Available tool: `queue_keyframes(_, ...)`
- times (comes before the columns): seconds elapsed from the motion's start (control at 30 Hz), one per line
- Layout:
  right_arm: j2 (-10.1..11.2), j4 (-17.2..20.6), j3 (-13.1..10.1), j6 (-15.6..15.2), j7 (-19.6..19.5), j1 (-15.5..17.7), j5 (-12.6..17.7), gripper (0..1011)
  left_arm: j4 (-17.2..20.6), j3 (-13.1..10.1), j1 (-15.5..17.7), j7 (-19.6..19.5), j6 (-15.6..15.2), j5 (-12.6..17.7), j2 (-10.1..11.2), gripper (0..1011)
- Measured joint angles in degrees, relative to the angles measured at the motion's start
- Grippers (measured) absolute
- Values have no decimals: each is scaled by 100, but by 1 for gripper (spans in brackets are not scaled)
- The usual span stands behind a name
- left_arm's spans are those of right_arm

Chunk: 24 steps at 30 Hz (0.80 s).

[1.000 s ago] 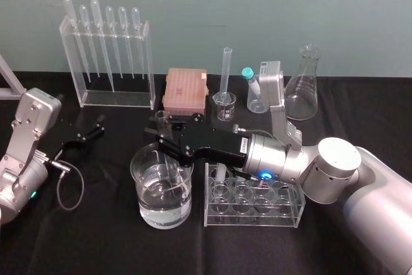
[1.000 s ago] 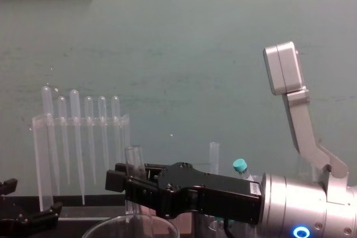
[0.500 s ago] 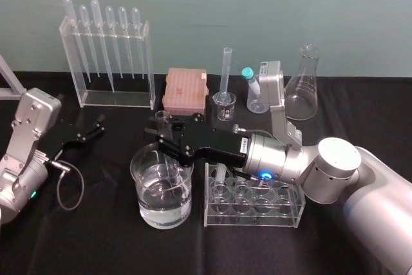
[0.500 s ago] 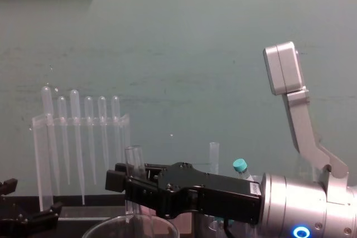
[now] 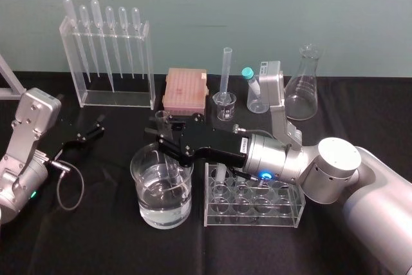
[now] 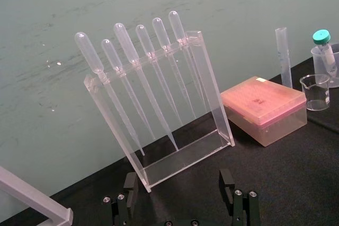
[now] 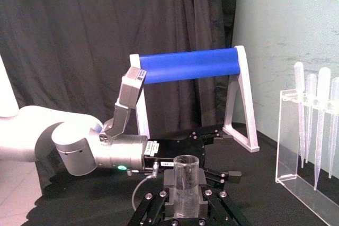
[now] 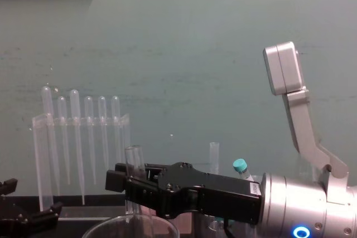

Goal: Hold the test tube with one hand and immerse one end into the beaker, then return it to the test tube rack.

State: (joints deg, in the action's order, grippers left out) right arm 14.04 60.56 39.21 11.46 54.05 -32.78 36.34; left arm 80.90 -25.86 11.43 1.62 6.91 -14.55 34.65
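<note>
1. The right tool (image 5: 168, 134) reaches in from the right and pinches the test tube (image 5: 161, 116) just below its flared rim, with its fingers pressed against the glass.
2. The test tube stands upright, its long axis near vertical, inside the far side of the beaker (image 5: 143, 204). Its lower end seems to sit under the water (image 5: 164, 201), though the glass blurs the tip.
3. The test tube rack (image 5: 283, 220) stands just beside the beaker on its right, beneath the right arm's wrist. The return therefore calls for a straight lift, then a short shift right.
4. The left tool (image 5: 87, 134) sits low over the desk (image 5: 96, 236), well apart on the left, with its fingers spread and holding nothing.
</note>
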Motion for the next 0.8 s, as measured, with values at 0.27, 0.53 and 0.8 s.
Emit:
queue_keyframes(0.27, 0, 0, 0, 0, 0, 0, 0, 224, 0, 0, 0, 0, 0, 0, 0, 1000)
queue_keyframes(0.53, 0, 0, 0, 0, 0, 0, 0, 224, 0, 0, 0, 0, 0, 0, 0, 1000)
queue_keyframes(0.8, 0, 0, 0, 0, 0, 0, 0, 224, 0, 0, 0, 0, 0, 0, 0, 1000)
